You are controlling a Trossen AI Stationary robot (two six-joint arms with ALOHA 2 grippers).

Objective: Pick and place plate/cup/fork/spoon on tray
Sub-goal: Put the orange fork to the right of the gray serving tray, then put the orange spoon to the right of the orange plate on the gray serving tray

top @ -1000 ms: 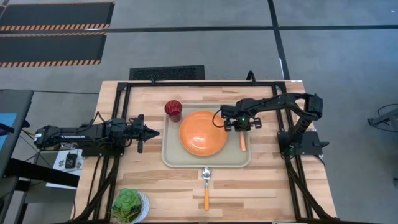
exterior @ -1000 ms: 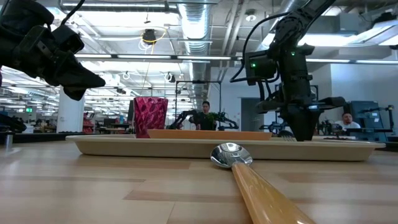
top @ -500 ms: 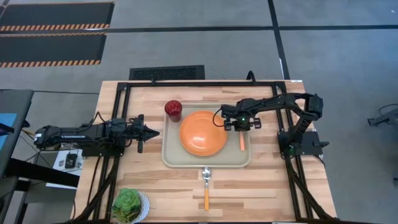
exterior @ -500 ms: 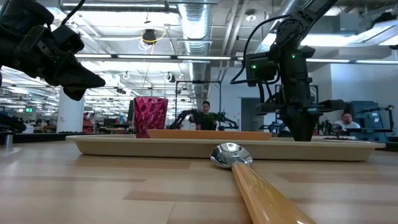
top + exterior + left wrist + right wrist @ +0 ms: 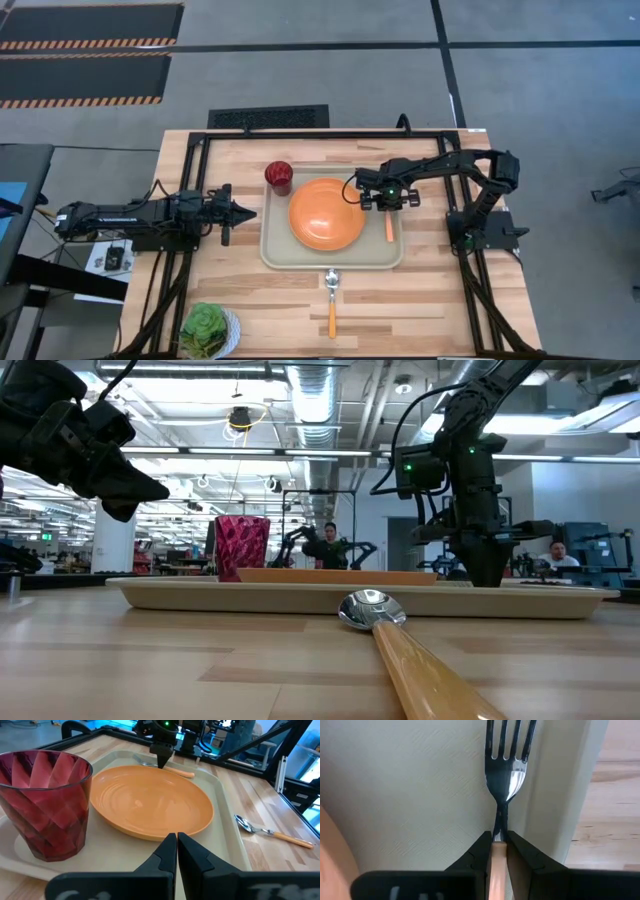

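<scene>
Fork [image 5: 506,770] on tray [image 5: 275,255], right tool [image 5: 498,851] still clamping handle; nothing moved

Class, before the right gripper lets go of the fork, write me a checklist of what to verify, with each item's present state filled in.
1. Right gripper shut on the fork handle: ok.
2. Fork over the tray, beside the plate: ok.
3. Fork resting flat on the tray floor: cannot tell.
4. Cup and plate already on the tray: ok.
5. Spoon on the tray: not ok, it lies on the table in front of it.
6. Left gripper shut and parked off the tray's left edge: ok.
</scene>
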